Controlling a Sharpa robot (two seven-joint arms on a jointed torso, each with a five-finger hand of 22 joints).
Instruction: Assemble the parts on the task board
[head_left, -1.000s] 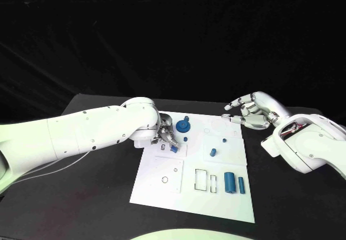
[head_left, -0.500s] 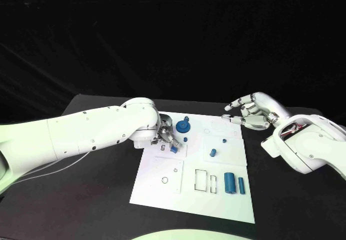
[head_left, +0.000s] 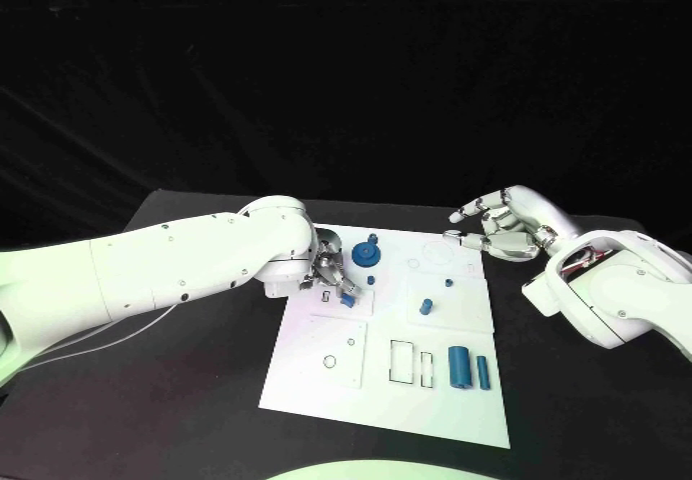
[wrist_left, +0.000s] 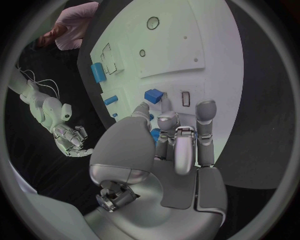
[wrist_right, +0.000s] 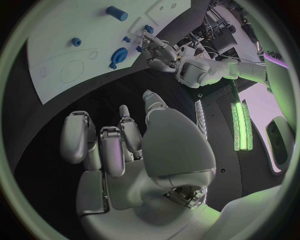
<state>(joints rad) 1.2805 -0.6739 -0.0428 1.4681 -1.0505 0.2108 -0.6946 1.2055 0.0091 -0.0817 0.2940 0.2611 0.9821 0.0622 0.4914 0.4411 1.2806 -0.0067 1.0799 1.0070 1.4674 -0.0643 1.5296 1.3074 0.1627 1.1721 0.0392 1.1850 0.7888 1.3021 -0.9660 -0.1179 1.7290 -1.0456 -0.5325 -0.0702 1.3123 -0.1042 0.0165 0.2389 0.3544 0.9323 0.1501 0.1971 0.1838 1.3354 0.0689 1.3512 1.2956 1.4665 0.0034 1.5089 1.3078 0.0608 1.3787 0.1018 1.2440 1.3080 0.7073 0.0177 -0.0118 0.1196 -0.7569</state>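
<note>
A small blue block (wrist_left: 153, 95) is pinched at the fingertips of the left hand (head_left: 326, 270), just above the task board (head_left: 325, 385) beside a small rectangular slot (wrist_left: 185, 99). If the block is tilted or lowered off the slot, it could jam or slip free. Well apart from the block, past the board's far corner, the right hand (head_left: 498, 228) hovers with fingers loosely spread, grasping nothing.

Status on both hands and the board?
Left hand fingers pinch a small blue block at the task board. Right hand open, off the board. Nothing obstructing.
</note>
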